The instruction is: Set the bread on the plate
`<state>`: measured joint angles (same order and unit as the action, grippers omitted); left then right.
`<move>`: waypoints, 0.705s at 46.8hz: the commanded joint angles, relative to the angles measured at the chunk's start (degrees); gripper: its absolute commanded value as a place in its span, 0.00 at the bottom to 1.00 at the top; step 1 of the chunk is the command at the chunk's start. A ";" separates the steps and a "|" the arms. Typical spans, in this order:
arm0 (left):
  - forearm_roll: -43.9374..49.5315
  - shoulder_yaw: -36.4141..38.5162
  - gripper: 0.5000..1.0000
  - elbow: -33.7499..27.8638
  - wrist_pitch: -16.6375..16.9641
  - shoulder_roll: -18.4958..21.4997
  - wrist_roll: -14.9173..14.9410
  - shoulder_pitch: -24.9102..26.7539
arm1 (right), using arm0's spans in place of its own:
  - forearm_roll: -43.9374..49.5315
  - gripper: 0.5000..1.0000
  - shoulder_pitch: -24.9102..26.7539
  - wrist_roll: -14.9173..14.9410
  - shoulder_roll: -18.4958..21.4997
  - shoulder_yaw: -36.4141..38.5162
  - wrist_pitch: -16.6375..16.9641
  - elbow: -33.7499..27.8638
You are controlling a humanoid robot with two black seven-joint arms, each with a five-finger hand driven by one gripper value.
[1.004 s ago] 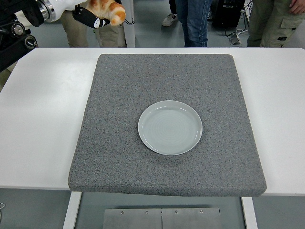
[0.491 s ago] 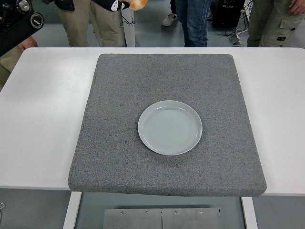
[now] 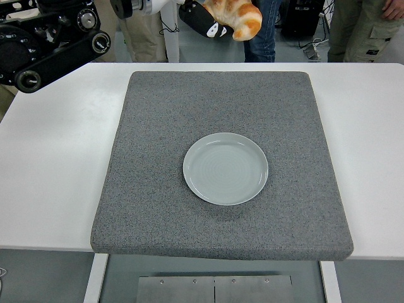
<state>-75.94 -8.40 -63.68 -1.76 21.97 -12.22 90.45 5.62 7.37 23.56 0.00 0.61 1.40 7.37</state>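
Golden-brown bread (image 3: 237, 17) sat high at the top of my view, grasped in the left hand (image 3: 211, 22), whose dark fingers curled under and around its left side. I noted the loaf hanging in the air beyond the far edge of the grey mat (image 3: 221, 164), well apart from the plate (image 3: 225, 168). The left arm (image 3: 53, 44) reached in from the upper left corner, its black links and round joints lying over the far left part of the white counter (image 3: 50, 158).

The plate was pale grey-green, round, and lay flat near the middle of the mat with nothing on it. The mat covered most of the counter, its near edge overhanging the counter's front slightly.

The right arm did not show in my view.

Behind the counter I logged the legs of several persons (image 3: 363, 28) standing on the floor, in khaki and blue trousers.
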 commanded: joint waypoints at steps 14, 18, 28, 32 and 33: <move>-0.18 3.04 0.00 -5.31 0.09 -3.95 -0.70 0.52 | 0.00 1.00 0.01 0.00 0.00 0.00 0.01 0.02; -0.18 3.22 0.00 -5.84 0.27 -5.18 -1.31 0.17 | 0.00 1.00 0.01 0.00 0.00 0.00 0.01 0.02; -1.14 6.55 0.00 -9.09 0.27 -5.36 -1.49 0.17 | 0.00 1.00 0.01 0.00 0.00 0.00 0.01 0.02; -3.77 8.57 0.00 -9.09 0.53 -5.36 -1.67 -0.10 | 0.00 1.00 0.01 0.00 0.00 0.00 0.01 0.02; -4.39 8.93 0.00 -9.09 0.62 -5.36 -1.67 -0.18 | 0.00 1.00 0.01 0.00 0.00 0.00 0.01 0.02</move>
<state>-78.41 -0.83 -72.80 -1.39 16.62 -13.81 90.51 5.63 7.38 23.55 0.00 0.61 1.40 7.38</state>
